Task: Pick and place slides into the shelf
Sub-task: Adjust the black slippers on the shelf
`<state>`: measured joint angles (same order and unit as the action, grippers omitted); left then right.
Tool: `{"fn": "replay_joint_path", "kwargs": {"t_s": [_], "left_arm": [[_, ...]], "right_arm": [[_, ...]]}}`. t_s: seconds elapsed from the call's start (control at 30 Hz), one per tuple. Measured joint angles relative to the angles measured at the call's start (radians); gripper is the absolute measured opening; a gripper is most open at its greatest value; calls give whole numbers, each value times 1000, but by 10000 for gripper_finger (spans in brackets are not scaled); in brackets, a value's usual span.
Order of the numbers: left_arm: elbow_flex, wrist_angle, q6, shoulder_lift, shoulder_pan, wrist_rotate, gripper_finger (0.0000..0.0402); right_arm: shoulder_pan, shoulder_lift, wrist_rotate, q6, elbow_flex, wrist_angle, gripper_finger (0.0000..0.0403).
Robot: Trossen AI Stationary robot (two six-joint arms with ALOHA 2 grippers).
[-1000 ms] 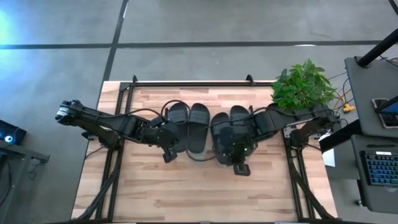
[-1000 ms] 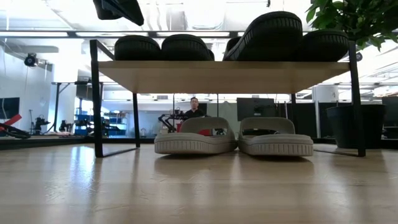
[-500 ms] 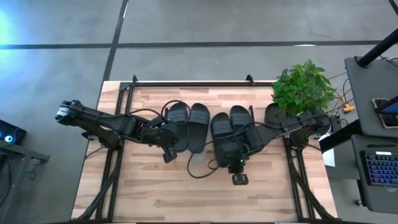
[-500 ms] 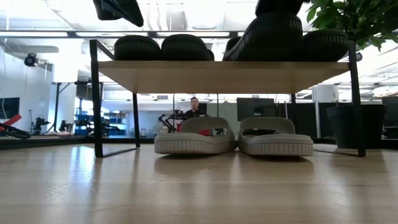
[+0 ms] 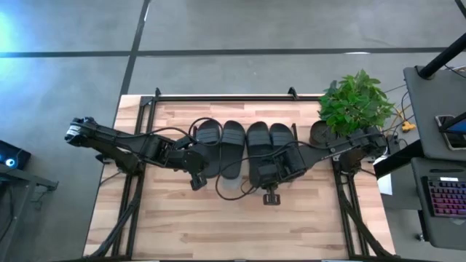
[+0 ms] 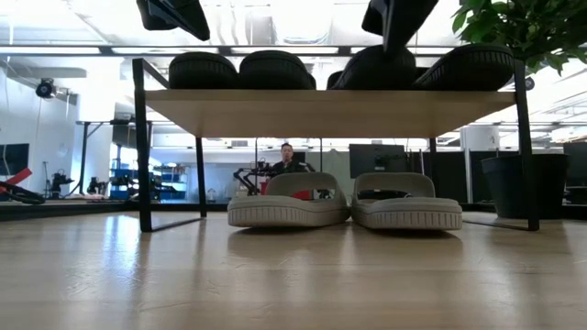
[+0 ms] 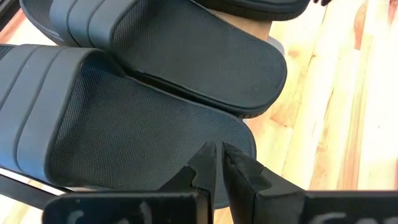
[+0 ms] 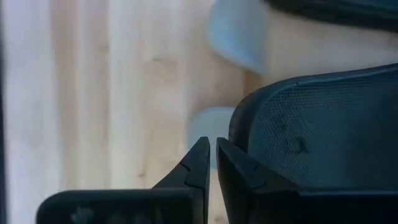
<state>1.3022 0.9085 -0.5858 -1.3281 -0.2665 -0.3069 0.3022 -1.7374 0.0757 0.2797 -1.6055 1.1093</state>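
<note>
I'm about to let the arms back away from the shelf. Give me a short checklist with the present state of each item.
1. Four dark slides side by side on the shelf's top board: ok.
2. Third dark slide lying flat, not propped on its neighbour: ok.
3. Two light grey slides on the lower level: ok.
4. Right gripper shut, holding nothing, at the slide's heel: ok.
5. Left gripper shut, empty, over the first slide: ok.
6. Potted plant clear of the right arm's way back: cannot tell.
</note>
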Motion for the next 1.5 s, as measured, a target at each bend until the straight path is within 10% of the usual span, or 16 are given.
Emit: {"fn": "replay_joint_path", "kwargs": {"t_s": [1.5], "left_arm": [[0, -4, 28, 0, 0, 0, 11]], "right_arm": [[57, 79, -3, 21, 0, 266, 22]]}}
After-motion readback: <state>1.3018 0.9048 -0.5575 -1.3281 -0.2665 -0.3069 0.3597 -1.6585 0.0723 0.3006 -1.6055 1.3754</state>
